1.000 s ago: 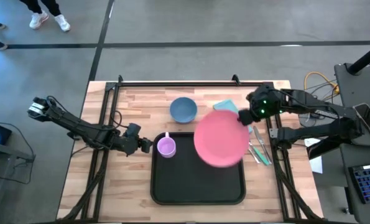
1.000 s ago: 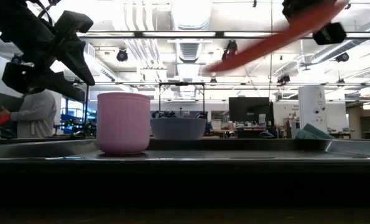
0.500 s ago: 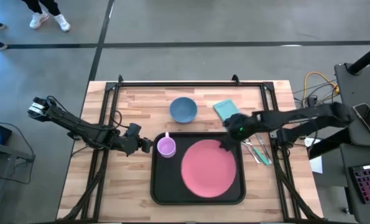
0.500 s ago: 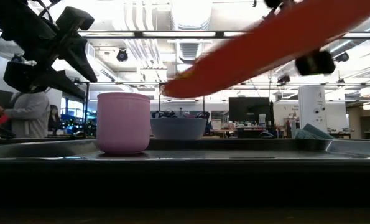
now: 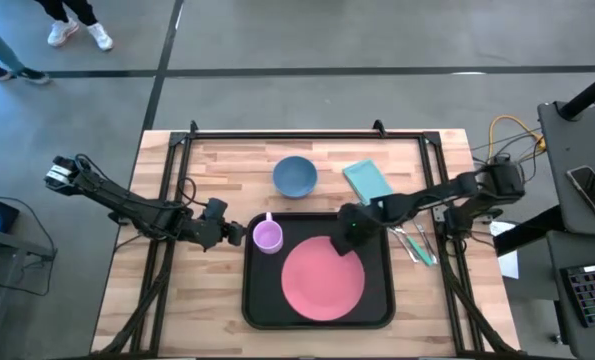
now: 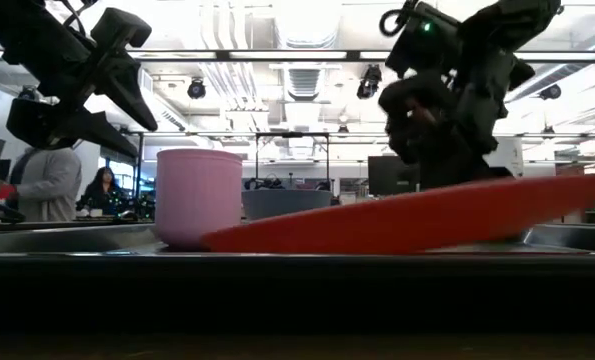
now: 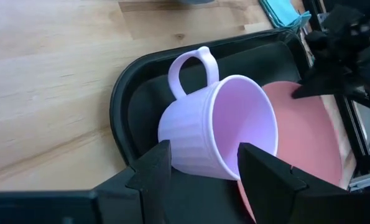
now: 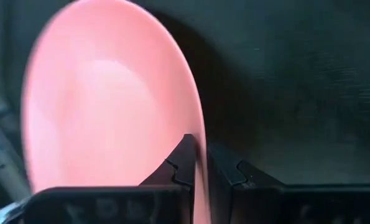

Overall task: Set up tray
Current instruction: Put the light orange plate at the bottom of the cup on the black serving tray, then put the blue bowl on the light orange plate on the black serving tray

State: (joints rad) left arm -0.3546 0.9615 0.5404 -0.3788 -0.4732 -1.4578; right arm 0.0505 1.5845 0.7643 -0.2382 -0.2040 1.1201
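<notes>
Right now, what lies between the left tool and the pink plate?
In the high view, the lilac mug stands on the tray, between the left tool and the pink plate.

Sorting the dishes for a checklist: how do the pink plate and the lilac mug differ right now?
The pink plate is wide and flat; the lilac mug is small, tall and has a handle. The plate is tilted, its rim pinched by the right gripper; the mug stands upright, ungripped, before the open left gripper. Both are over the tray.

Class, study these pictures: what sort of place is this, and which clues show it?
Probably a robotics lab in an open-plan workspace: two robot arms at a wooden table, exposed ceiling ducts, and monitors on desks behind.
</notes>
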